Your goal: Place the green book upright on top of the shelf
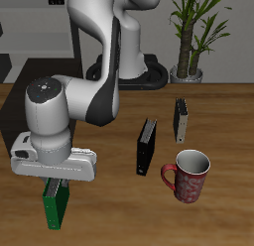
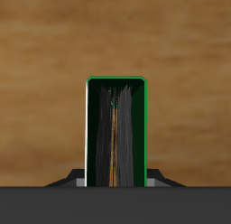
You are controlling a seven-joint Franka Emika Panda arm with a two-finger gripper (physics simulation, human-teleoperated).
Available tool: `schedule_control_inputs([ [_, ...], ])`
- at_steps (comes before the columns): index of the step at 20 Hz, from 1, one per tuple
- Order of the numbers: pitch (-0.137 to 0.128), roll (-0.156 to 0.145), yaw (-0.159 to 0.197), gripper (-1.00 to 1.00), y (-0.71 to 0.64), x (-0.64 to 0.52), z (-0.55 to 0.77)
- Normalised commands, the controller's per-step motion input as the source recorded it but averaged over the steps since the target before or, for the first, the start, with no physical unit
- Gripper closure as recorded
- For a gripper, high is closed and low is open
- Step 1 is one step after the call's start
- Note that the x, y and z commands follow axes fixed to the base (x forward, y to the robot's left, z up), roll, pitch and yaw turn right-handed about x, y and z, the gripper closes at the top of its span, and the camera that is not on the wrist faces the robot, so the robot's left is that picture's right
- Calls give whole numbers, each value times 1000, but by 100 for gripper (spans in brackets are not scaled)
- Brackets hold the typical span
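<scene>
gripper (image 1: 56, 181) is low over the table (image 1: 109, 205) near its front edge, right on top of the green book (image 1: 55, 203), which stands upright on the wood. from the wrist, the green book (image 2: 116, 133) shows its dark grey page edges, fingers at either side of it; whether they actually clamp it, can't tell. farther back stand the black book (image 1: 147, 147) and the grey book (image 1: 181, 119), with a red mug (image 1: 188, 176) nearby.

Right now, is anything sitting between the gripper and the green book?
Nothing visible does. The gripper is directly over the green book, which stands upright near the table's front edge. In the wrist view the green book fills the centre with only bare table around it. The black book and mug stand off to one side.
</scene>
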Motion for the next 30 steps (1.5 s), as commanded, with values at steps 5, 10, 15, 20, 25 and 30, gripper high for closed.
schedule_control_inputs([
  [5,-33,2,-25,100,-46,-101,230],
  [10,-30,5,-17,100,-11,-124,283],
  [15,-80,9,-28,100,-13,-254,713],
  [20,-78,27,-26,100,-20,-426,864],
  [25,-84,-1,24,100,-35,-471,739],
  [30,-60,0,-28,100,-101,-548,694],
])
